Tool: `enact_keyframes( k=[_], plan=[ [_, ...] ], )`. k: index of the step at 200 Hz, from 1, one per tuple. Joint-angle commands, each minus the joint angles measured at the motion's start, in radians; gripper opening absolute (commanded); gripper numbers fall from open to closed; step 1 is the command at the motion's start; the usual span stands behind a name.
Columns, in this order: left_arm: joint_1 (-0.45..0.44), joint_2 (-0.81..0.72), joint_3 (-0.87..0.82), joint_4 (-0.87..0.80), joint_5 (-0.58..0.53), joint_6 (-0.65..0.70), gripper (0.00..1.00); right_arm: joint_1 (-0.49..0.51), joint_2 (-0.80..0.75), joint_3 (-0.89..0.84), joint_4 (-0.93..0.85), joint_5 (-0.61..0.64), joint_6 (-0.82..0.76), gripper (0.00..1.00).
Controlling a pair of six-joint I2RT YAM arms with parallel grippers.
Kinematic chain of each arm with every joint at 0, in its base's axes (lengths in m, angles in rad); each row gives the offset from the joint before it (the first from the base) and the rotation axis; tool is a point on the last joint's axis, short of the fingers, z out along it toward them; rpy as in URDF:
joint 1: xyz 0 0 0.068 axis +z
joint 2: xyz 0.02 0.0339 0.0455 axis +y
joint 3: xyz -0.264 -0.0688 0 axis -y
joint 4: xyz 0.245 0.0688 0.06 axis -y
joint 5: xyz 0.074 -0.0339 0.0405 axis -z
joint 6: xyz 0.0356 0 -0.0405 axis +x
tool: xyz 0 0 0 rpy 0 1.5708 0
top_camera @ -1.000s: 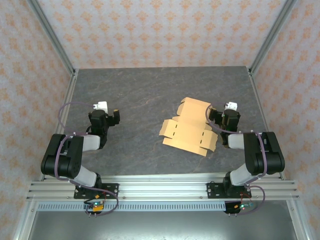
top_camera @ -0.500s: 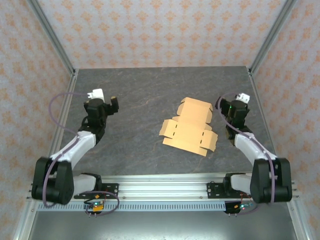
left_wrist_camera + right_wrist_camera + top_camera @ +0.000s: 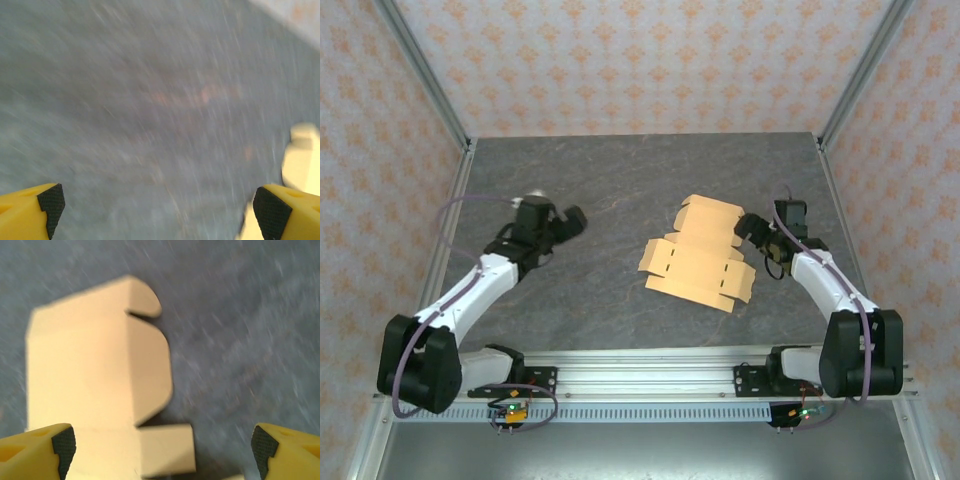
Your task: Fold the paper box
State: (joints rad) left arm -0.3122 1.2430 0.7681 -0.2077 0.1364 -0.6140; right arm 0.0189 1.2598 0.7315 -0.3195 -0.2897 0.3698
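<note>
The paper box [image 3: 698, 253] lies unfolded and flat on the grey table, a tan-orange cardboard sheet with creased panels, flaps and tabs. My right gripper [image 3: 752, 227] hovers at its right edge, open, with nothing between the fingers; the right wrist view looks down on the paper box [image 3: 100, 375] with its rounded flap and a small tab, between yellow fingertips [image 3: 45, 445] set wide apart. My left gripper [image 3: 572, 218] is open over bare table left of the sheet. In the blurred left wrist view a pale corner of the paper box [image 3: 302, 160] shows at the right.
The dark grey tabletop [image 3: 620, 180] is fenced by metal frame posts [image 3: 450, 130] and patterned walls on three sides. An aluminium rail [image 3: 640, 375] with both arm bases runs along the near edge.
Both arms' elbows have swung outward and back toward the near edge. The left gripper swung right toward the sheet; the right gripper rose a little at the sheet's right edge. The sheet has not moved.
</note>
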Motion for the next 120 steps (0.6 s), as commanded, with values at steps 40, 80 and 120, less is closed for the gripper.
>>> enact_keyframes(
  k=[40,80,120],
  plan=[
    [-0.166,0.205,0.128,-0.119,0.144,0.124,1.0,0.0,-0.108,-0.147,-0.158,-0.049,0.282,0.92],
    [-0.165,0.297,0.216,-0.177,0.093,0.139,1.0,0.064,0.017,-0.195,0.131,-0.244,0.255,0.93],
    [-0.136,0.276,0.268,-0.314,-0.119,0.093,1.0,0.285,0.177,0.024,0.24,-0.409,0.155,0.93]
  ],
)
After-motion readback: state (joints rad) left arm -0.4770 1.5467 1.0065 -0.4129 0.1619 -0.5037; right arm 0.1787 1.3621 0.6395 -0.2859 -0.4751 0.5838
